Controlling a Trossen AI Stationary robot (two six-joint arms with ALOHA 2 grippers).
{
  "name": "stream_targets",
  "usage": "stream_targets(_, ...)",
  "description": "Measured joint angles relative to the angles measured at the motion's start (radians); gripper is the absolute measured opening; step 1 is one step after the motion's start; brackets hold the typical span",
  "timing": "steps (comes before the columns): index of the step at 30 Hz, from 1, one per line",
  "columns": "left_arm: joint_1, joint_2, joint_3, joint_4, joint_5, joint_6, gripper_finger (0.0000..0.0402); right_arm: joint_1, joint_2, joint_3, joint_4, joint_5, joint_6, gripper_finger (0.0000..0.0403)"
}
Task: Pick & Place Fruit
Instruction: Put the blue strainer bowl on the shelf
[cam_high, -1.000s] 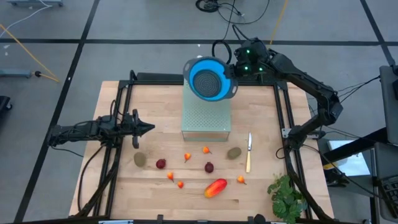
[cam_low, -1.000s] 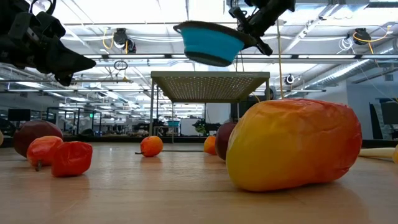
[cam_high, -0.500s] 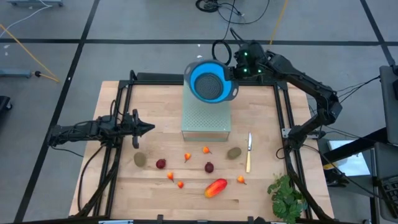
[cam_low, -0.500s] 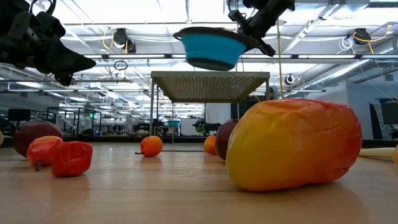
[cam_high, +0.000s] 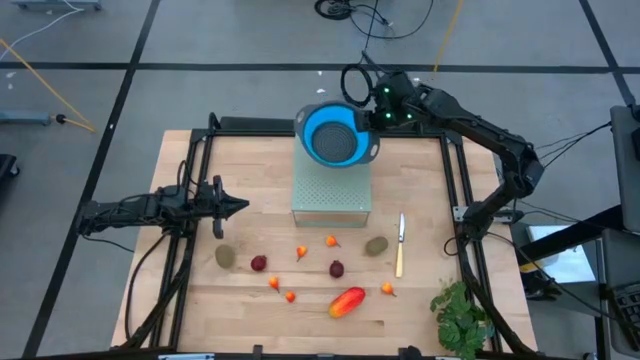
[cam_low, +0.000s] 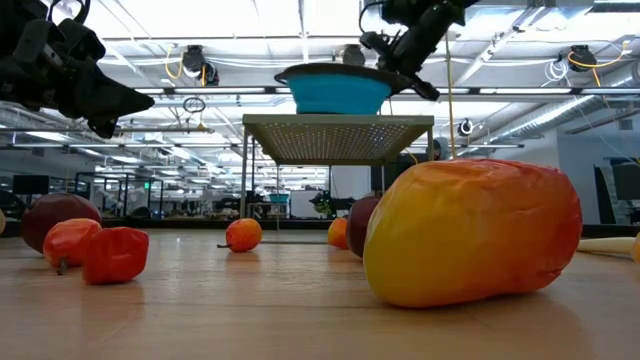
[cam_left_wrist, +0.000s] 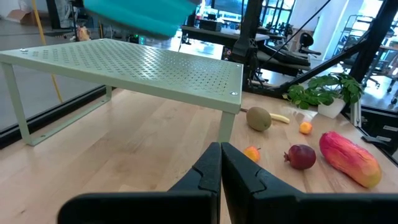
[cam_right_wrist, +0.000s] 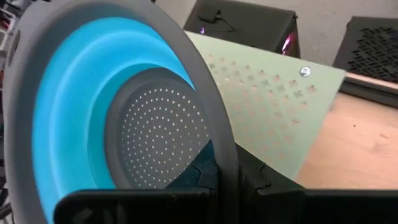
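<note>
Red-orange-yellow oval mango lies among smaller fruit pieces.

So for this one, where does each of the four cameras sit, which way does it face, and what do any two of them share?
High view: overhead, looking straight down on the table; both arms show, left gripper and right gripper.
Low view: at tabletop height, looking across past the mango; both arms enter from above.
Left wrist view: looks past its shut fingers at the green rack.
Right wrist view: looks past its fingers, shut on the blue colander.
Shared: all four show colander and rack.
</note>
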Motion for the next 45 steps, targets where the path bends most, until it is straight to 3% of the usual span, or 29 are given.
stream_targets(45, 0.0, 0.0, 0.0, 0.0, 0.0, 0.0, 0.001, 0.007, 0.087, 0.001, 0.005, -0.03, 0.005, 0.0007)
